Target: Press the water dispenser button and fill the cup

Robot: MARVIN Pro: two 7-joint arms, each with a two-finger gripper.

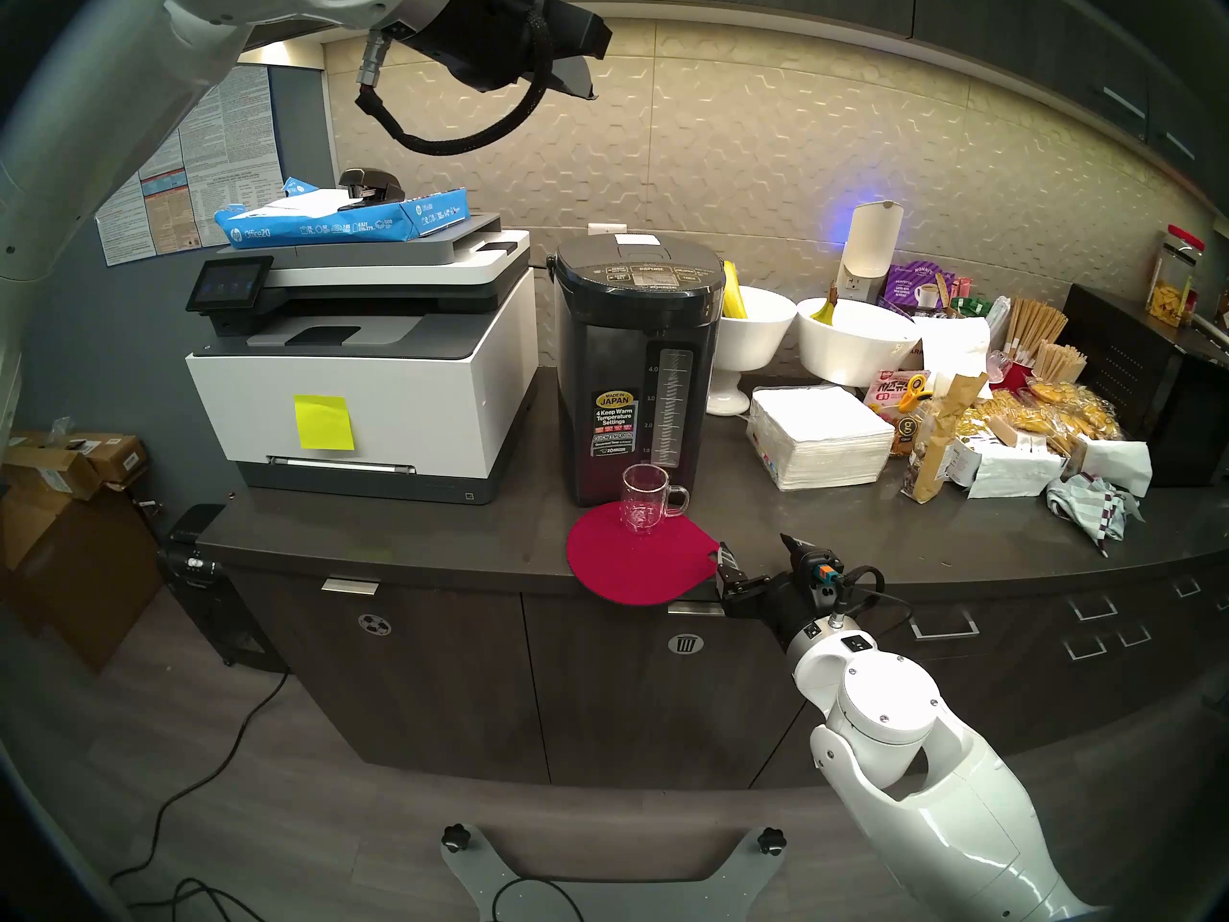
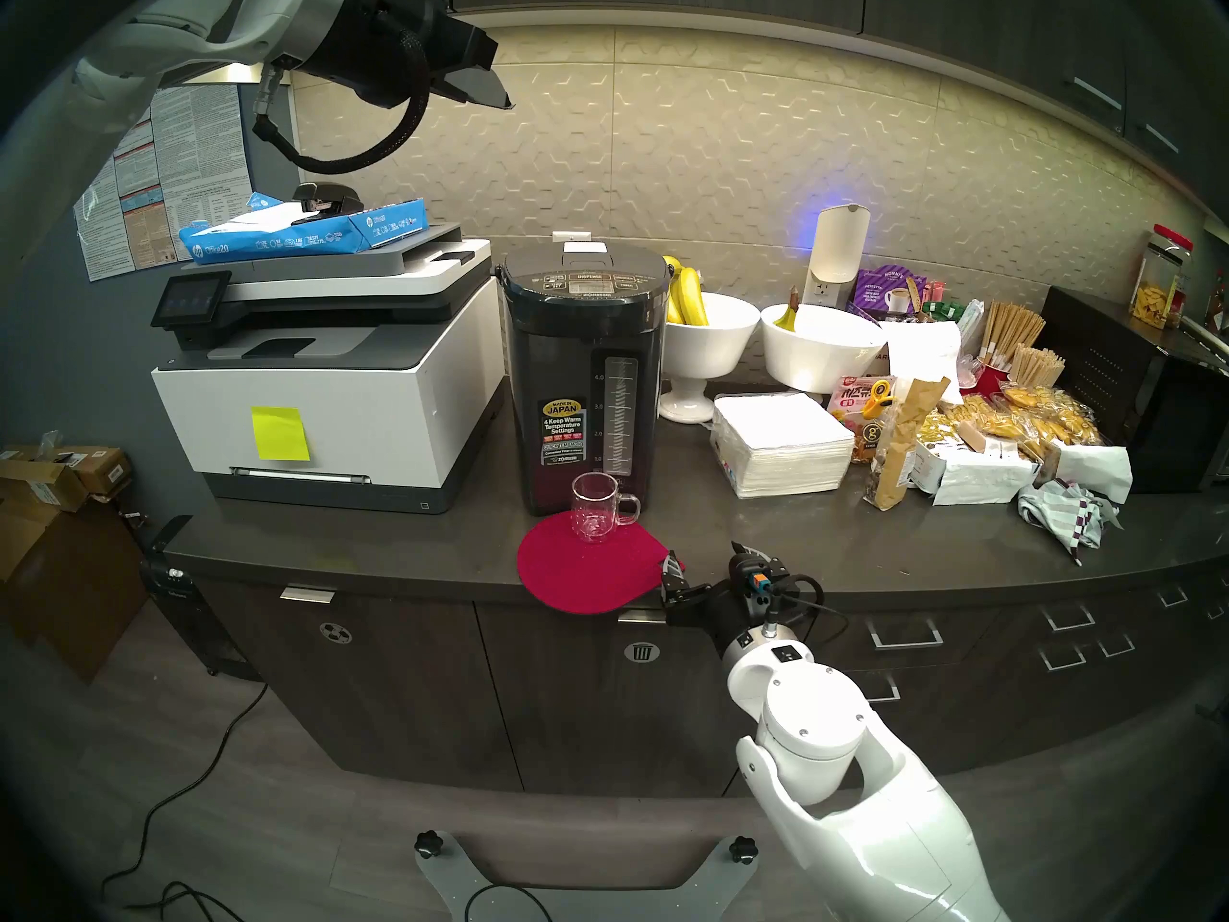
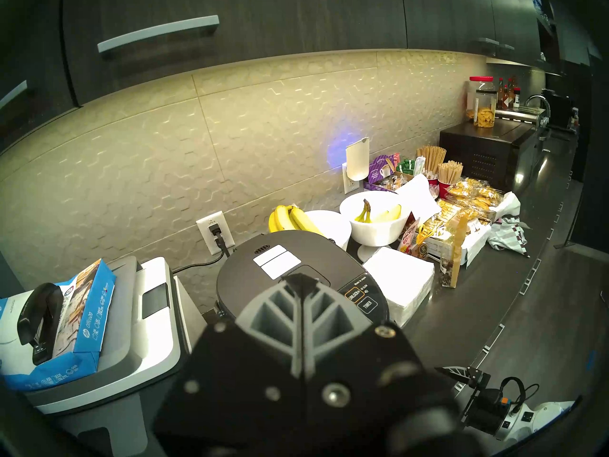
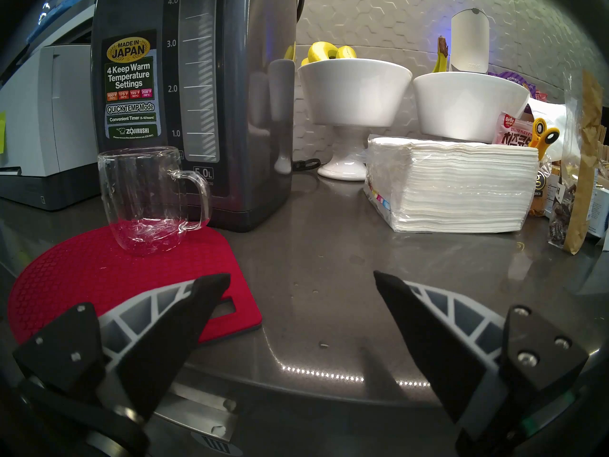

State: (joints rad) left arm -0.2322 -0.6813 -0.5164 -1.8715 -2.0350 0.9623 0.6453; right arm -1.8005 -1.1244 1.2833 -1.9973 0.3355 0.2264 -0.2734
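The tall dark water dispenser (image 1: 635,368) (image 4: 197,83) stands on the counter beside the printer. Its wide DISPENSE button (image 1: 650,269) (image 2: 589,277) sits in the middle of the top panel. In the left wrist view my shut fingers hide the button. The clear glass cup (image 1: 644,501) (image 4: 145,195) stands upright on a red mat (image 1: 638,568) against the dispenser's front, handle to the right, and looks empty. My left gripper (image 1: 585,86) (image 3: 301,281) hangs high above the dispenser's lid (image 3: 263,265), shut on nothing. At the counter's front edge, right of the mat, my right gripper (image 1: 758,548) (image 4: 301,275) is open and empty.
A white-grey printer (image 1: 359,368) with a blue paper ream and a stapler on top stands left of the dispenser. To the right are two white bowls (image 1: 854,348) with bananas, a napkin stack (image 1: 821,435), snack packets and a black microwave (image 1: 1144,382). Upper cabinets hang overhead.
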